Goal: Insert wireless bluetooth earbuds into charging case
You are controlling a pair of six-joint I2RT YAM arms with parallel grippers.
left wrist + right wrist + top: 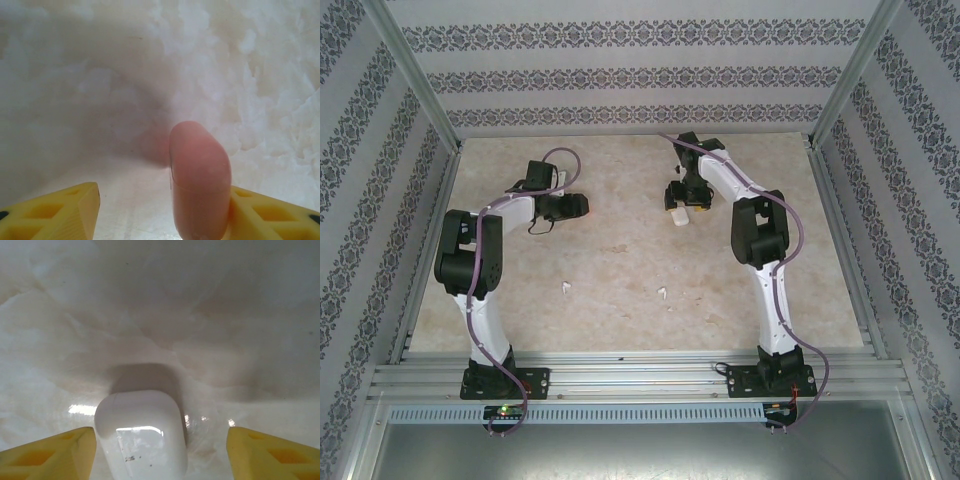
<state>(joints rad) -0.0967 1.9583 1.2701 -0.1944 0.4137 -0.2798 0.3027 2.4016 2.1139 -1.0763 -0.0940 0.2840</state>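
Patterned walls [620, 60] and aluminium rails [640, 375] fenced tabletop [620, 250] at 9, 12, 3 and 6 o'clock. Broad bare strip ran between arms.

Left gripper [164, 192] stood open at 10 o'clock of table centre. Upright salmon case [200, 170] touched its 3 o'clock finger [265, 215], other finger apart.

Right gripper [160, 432] stood open at 1 o'clock. Glossy white case [142, 440] sat between fingers, nearer 9 o'clock one.

Tiny white earbud [565, 289] lay at 7 o'clock, second white earbud [662, 293] at 5 o'clock.

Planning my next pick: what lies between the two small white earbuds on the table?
That stretch is bare tabletop, seen in the top external view, from the left earbud across to the right earbud.
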